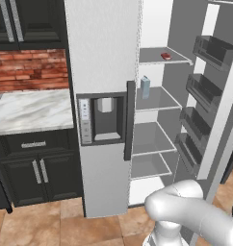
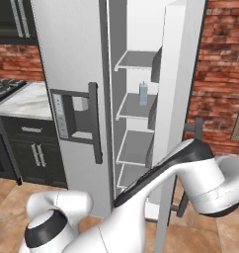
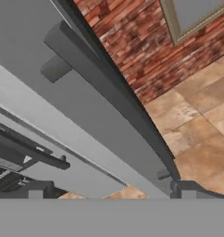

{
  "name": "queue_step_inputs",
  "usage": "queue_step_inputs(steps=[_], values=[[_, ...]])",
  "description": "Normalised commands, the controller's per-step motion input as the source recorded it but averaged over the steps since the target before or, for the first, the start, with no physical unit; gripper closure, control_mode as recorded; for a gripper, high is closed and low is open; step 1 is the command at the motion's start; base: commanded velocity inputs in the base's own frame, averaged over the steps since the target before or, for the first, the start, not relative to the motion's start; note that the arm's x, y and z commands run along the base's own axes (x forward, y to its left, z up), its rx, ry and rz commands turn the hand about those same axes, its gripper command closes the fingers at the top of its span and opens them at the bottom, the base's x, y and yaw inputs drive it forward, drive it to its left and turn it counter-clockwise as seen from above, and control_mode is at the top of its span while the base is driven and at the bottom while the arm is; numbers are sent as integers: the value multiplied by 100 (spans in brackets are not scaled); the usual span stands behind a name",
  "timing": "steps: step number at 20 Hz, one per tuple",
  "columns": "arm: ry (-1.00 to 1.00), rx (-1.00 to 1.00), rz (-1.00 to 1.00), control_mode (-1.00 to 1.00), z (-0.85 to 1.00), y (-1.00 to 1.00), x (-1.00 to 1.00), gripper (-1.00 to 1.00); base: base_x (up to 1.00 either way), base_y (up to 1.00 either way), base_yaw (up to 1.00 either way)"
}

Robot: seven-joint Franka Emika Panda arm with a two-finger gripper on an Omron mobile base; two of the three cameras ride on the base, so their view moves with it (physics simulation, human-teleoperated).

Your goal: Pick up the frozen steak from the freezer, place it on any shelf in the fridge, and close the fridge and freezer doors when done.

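A: Where is the end effector (image 3: 111, 192)?
B: Its two dark tips stand wide apart, holding nothing, by the long dark handle (image 3: 118, 99) on the smooth grey fridge door (image 3: 81, 125).
A: And the steak?
B: The small red steak (image 1: 166, 56) lies on the top glass shelf (image 1: 157, 60). A blue carton (image 1: 145, 87) stands one shelf lower. The wall is rough red brick (image 3: 137, 51).

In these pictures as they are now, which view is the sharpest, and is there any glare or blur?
Left base view: crisp, even light, no glare; the steak reads clearly. Right base view: equally sharp, the bottle slightly soft. Hand view: coarse close-up of the door handle, no glare.
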Motion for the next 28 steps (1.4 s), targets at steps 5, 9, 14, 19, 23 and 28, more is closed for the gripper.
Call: queue_step_inputs(steps=[5,9,14,19,23,28], values=[[-3,0,1,-100,-33,0,42,-100,0,0,0],[0,1,1,-100,-16,-1,39,-100,0,0,0],[0,5,1,-100,-19,-2,61,-100,0,0,0],[0,6,3,-100,-15,-1,59,-100,0,0,0],[0,3,12,-100,-2,0,41,-100,0,0,0],[-4,0,17,-100,0,13,41,-100,0,0,0]])
